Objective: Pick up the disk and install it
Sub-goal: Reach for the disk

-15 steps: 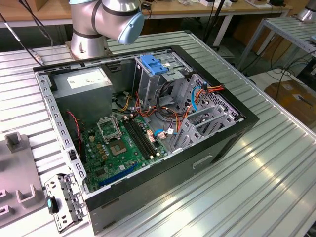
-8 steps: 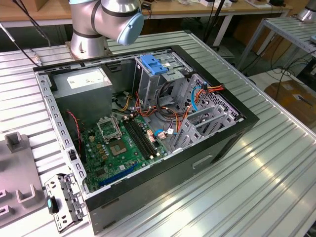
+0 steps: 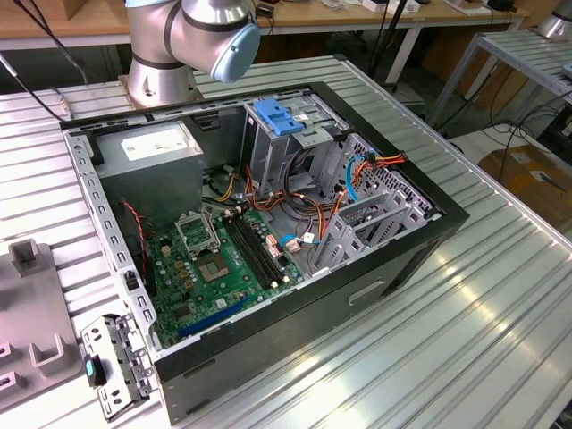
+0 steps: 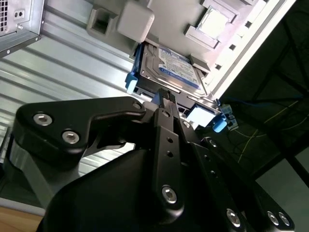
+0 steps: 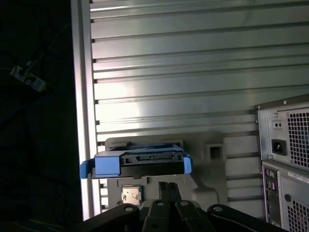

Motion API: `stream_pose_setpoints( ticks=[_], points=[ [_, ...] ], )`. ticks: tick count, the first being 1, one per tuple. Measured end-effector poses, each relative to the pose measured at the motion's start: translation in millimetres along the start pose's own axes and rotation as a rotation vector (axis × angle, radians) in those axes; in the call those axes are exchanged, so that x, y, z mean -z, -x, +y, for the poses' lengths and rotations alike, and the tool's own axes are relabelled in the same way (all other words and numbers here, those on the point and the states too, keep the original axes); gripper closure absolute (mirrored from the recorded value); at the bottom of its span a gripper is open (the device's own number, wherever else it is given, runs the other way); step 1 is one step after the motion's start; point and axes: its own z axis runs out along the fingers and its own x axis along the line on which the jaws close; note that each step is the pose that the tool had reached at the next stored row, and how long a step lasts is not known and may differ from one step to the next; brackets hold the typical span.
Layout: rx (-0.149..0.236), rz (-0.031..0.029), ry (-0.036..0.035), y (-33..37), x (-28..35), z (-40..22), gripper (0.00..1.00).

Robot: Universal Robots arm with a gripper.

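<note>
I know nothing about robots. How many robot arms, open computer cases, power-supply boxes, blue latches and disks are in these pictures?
Robot arm: 1
Computer case: 1
Power-supply box: 1
Blue latches: at least 2
Disk: 1
Total: at least 6

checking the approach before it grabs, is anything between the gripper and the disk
Nothing visible does. In the second wrist view the gripper sits right at the near edge of the disk, which lies on a grey holder, with no cable or part between them.
</note>
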Motion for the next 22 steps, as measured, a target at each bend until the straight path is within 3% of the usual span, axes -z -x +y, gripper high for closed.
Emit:
stream_pose_setpoints(
  ticks=[6,7,8,16,22],
  points=[
    [0.0,0.0001,0.0,-18.3,-0.8,-1.0,0.89],
    [0.0,0.0005,-0.0001,-26.0,-1.1,-1.3,0.89],
    [0.0,0.0006,-0.0001,-29.4,-1.2,-1.5,0.89],
    [0.0,0.0023,-0.0002,-51.1,-2.0,-2.9,0.89],
    [0.0,0.0034,-0.0002,-59.0,-2.4,-3.1,0.89]
  ],
)
